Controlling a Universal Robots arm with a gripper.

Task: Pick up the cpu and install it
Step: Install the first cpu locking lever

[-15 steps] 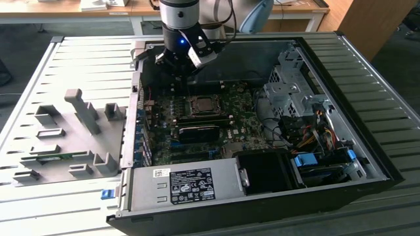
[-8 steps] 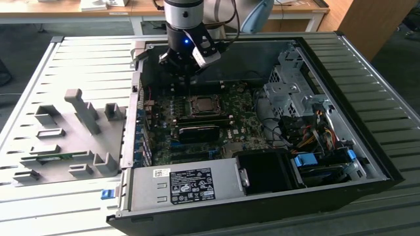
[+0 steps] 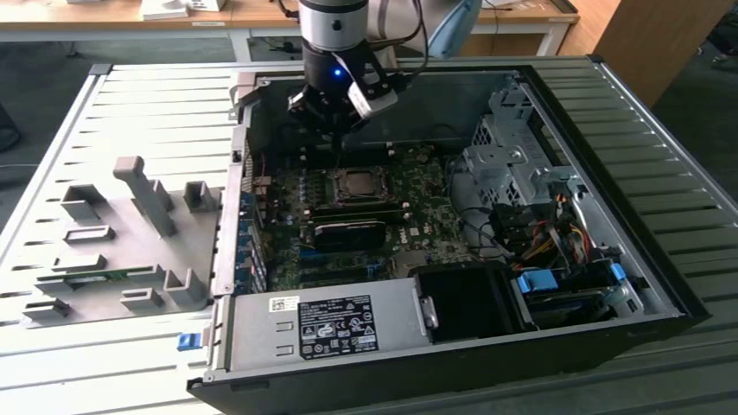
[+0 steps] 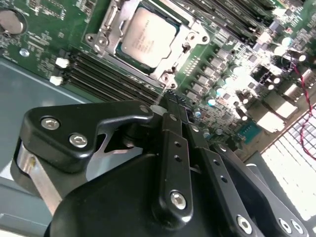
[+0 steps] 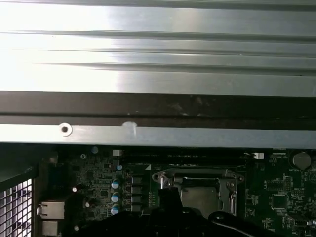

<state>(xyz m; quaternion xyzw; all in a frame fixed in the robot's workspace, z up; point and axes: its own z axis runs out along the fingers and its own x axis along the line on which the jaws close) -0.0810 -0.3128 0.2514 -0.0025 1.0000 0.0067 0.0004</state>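
The cpu (image 3: pixel 358 184) lies flat in the motherboard socket inside the open computer case, silver top plate up. In the second wrist view the cpu (image 4: pixel 148 37) sits inside the socket's metal frame (image 4: pixel 101 37). My gripper (image 3: pixel 332 130) hangs above the board, behind the socket toward the case's back wall, clear of the chip. Its black fingers meet at a point in the second wrist view, so my gripper (image 4: pixel 168 101) is shut with nothing in it. In the first wrist view my gripper (image 5: pixel 167 196) covers part of the cpu (image 5: pixel 202 195).
Grey plastic fixture blocks (image 3: pixel 127 233) stand on the slatted table at the exterior view's left. Inside the case are a power supply (image 3: pixel 334 324) at the front, a drive cage (image 3: pixel 519 164) and cables (image 3: pixel 554 233) on the right, and memory slots (image 4: pixel 98 74) beside the socket.
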